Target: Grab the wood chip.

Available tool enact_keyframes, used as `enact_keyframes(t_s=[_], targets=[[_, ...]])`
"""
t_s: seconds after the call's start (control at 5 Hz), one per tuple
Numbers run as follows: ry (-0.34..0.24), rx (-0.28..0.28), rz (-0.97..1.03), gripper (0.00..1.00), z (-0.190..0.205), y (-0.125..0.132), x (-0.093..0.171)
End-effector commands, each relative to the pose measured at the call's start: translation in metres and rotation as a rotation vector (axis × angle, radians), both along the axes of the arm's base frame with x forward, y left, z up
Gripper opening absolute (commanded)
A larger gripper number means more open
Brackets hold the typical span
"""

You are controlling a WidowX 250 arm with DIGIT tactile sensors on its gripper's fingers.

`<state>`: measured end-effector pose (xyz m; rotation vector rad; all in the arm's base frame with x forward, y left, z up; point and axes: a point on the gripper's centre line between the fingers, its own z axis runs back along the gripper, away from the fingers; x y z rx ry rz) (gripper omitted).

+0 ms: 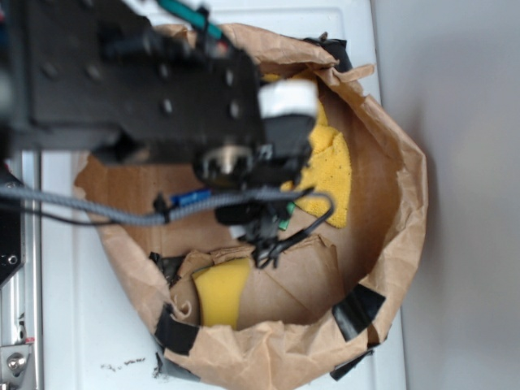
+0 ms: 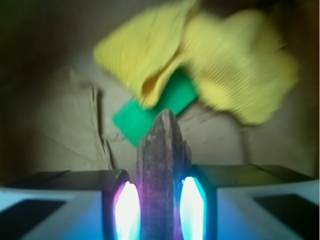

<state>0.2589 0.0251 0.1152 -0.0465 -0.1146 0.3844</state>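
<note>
In the wrist view the wood chip, a rough dark brown sliver, stands upright between the two glowing pads of my gripper, which is shut on it. Beyond the chip lies the flat green block, partly under a yellow cloth. In the exterior view the black arm covers the upper left, and the gripper hangs over the middle of the brown paper bag; the chip itself is hidden there.
The paper bag's crumpled rim rings the workspace, with black tape patches at the front. Folded tan paper flaps and a yellow sponge-like piece lie near the front. A white surface surrounds the bag.
</note>
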Motion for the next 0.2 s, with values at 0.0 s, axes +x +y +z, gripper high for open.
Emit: enact_keyframes(t_s=[0.0], targets=[[-0.118,0.069,0.009,0.0,0.0561,0.009,0.001]])
